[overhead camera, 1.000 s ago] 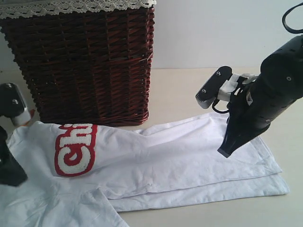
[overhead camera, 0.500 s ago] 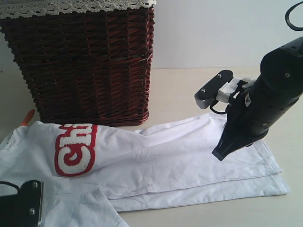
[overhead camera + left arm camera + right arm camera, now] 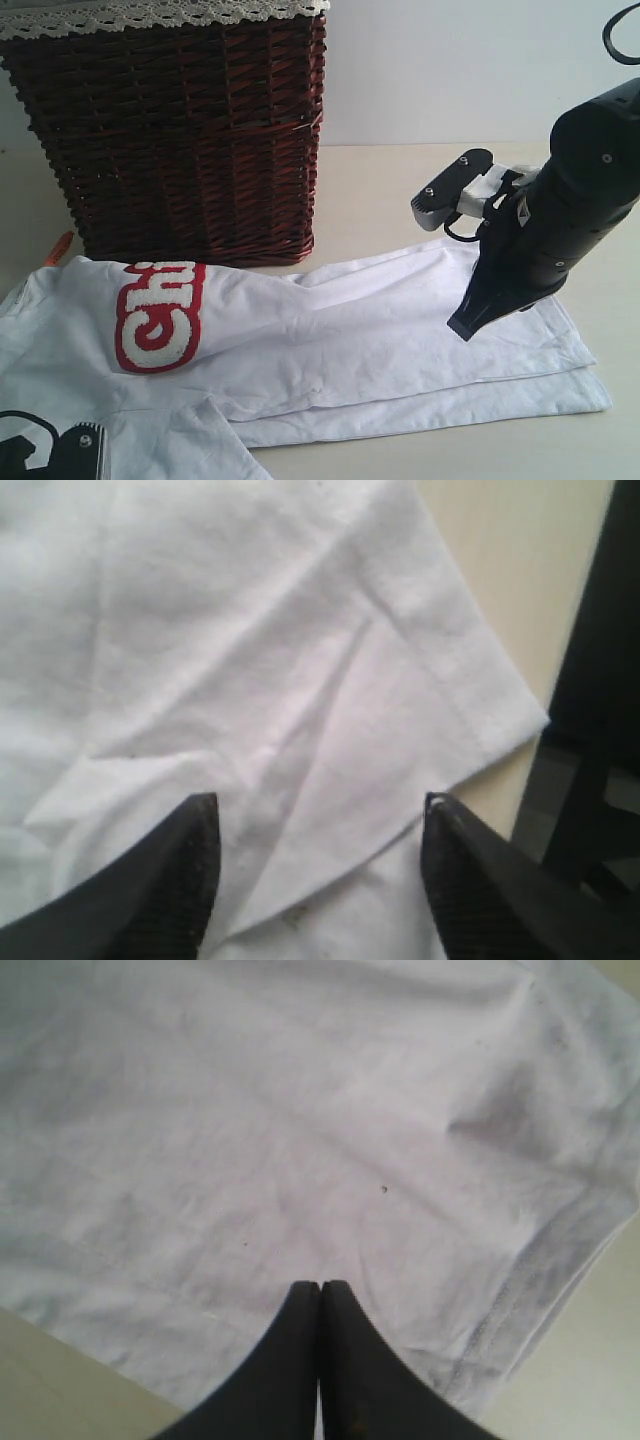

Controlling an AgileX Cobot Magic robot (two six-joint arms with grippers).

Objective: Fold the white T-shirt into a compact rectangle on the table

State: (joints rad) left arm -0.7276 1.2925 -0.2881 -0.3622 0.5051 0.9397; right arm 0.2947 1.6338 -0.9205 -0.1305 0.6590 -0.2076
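The white T-shirt (image 3: 350,340) lies spread on the table (image 3: 400,190), its red band (image 3: 155,315) with white letters at the left. My right gripper (image 3: 462,328) hangs over the shirt's right part, near the hem. In the right wrist view, the right gripper (image 3: 320,1285) is shut with nothing between its fingers, and white cloth (image 3: 300,1140) lies below it. My left gripper (image 3: 318,800) is open above a hemmed sleeve corner (image 3: 490,710). Only a black part of the left arm (image 3: 62,452) shows at the exterior view's bottom left.
A dark red-brown wicker basket (image 3: 180,130) with lace trim stands at the back left, just behind the shirt. An orange object (image 3: 58,248) pokes out beside the basket's base. Past the table edge (image 3: 520,780), a dark frame (image 3: 600,730) shows in the left wrist view.
The left arm has dropped from the left edge to the bottom-left corner of the exterior view. The right gripper moved slightly down and left, then held still.
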